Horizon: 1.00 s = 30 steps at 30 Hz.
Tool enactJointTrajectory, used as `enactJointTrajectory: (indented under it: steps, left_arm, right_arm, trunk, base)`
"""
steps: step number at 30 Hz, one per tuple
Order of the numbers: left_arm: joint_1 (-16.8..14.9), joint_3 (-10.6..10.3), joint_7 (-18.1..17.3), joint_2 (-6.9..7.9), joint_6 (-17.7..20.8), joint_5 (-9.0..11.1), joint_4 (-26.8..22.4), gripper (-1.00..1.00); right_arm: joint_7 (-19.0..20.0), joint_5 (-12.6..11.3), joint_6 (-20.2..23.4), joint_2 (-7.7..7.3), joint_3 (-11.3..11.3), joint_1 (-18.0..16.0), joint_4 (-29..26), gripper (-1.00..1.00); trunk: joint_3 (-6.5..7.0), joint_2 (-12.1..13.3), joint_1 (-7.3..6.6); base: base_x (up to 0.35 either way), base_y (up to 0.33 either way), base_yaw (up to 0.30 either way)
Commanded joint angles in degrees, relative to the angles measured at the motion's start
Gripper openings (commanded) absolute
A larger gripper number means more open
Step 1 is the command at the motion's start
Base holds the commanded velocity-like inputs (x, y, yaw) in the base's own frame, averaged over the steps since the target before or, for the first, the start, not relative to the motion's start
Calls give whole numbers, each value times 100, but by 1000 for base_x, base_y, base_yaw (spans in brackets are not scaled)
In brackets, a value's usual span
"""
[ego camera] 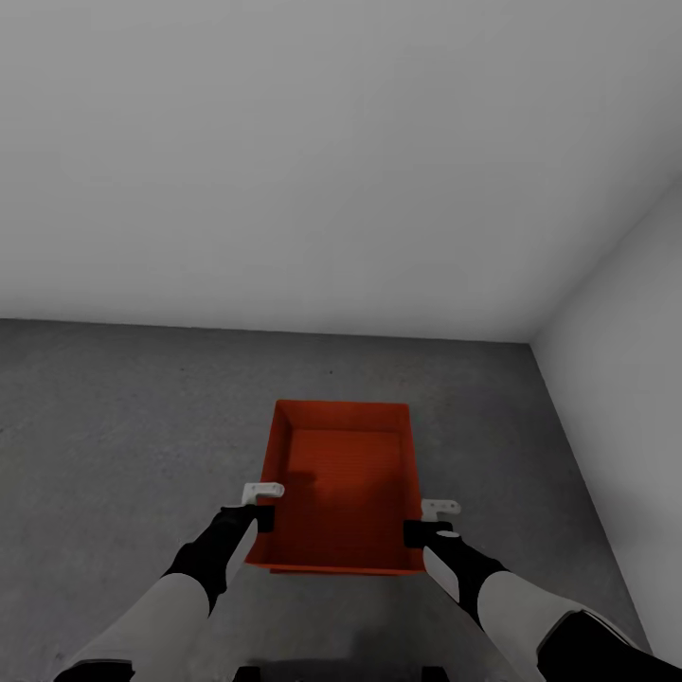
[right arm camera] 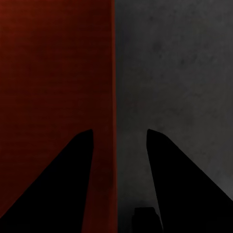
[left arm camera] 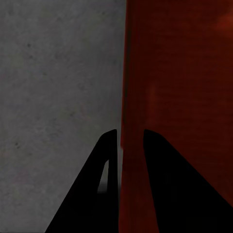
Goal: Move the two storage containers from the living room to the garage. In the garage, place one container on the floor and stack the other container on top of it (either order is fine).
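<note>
- Bin [ego camera: 343, 483]: one orange-red, lidless bin, rectangular with walls tapering down to a finely ribbed bottom; it shows nothing inside. It sits in front of the robot, between the two arms, over the floor and a little way out from the far wall. Whether it rests on the floor or is lifted off it cannot be told.
- Left hand [ego camera: 262, 514]: at the bin's left wall near the close corner. In the left wrist view [left arm camera: 130, 138] its two dark fingers straddle that wall with a narrow gap, one inside and one outside, closed on it.
- Right hand [ego camera: 426, 530]: at the right wall near the close corner. In the right wrist view [right arm camera: 119, 136] the fingers stand wider apart either side of the wall; contact cannot be told.
- Floor [ego camera: 114, 426]: dull, mottled dark-grey concrete.
- Room: plain white wall [ego camera: 284, 161] ahead, meeting a second white wall [ego camera: 625, 360] at the right in a corner.
</note>
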Motion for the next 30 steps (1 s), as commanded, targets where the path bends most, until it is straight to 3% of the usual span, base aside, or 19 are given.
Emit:
enactJointTrajectory:
  steps: [1, 6, 18, 30]
  left_arm:
    - [4, -109, 12, -3, 13, 202, 16, -100]
    - [4, -108, 12, -9, 13, 202, 24, -100]
    - [4, -109, 9, -10, 13, 210, 25, -100]
    - [4, -109, 11, -9, 13, 206, 25, -100]
  right_arm:
    - [-418, 71, 17, -184, 68, -6, -14, -100]
    - [-418, 71, 17, -184, 68, -6, -14, -100]
    - [-418, 71, 17, -184, 68, -8, -14, -100]
    - [-418, 71, 17, -184, 68, -8, -14, -100]
  trunk:
    - [-12, -3, 0]
    - [-35, -3, 0]
    - [-253, -484, 264]
    - [-253, -484, 264]
  base:
    - [0, 0, 0]
    - [0, 0, 0]
    - [0, 0, 0]
    - [0, 0, 0]
